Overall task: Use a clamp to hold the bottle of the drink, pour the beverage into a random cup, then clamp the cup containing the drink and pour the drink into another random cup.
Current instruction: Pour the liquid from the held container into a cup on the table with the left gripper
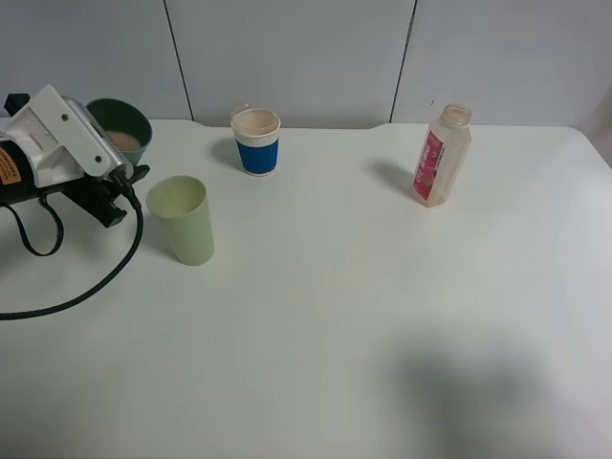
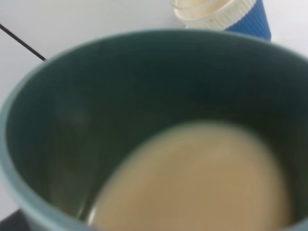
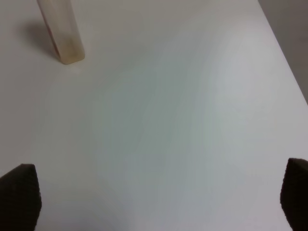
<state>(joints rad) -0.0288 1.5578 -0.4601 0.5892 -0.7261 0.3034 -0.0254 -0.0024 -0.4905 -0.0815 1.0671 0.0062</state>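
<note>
**Left clamp**: black jaws on a white body, far left of the table. Jaws pressed in on the cup containing the drink; the contact itself is hidden behind the body, so the grip is judged from the close wrist view looking into the cup.
**Right clamp**: fingers spread wide, nothing between them, hovering over bare table near the right side.
**Cup containing the drink**: teal, dark inside, far left, just beyond the pale cup. The beverage is pale beige and covers the bottom.
**Another random cup**: pale yellow-green tumbler, upright, apparently empty, just right of the left clamp and nearer than the teal cup.
**Bottle of the drink**: upright, uncapped, far right, well apart from the cups.
**Paper cup**: blue sleeve, far centre, not involved.
**Step in hand**: second pour, with the teal cup clamped and not yet tipped.
**Next move calls for**: bringing the teal rim over the pale tumbler's mouth, then tilting slowly so the light tumbler is not knocked.
**Surface**: plain white table, with a black cable trailing at the left.
**Room**: pale panelled wall behind.
</note>
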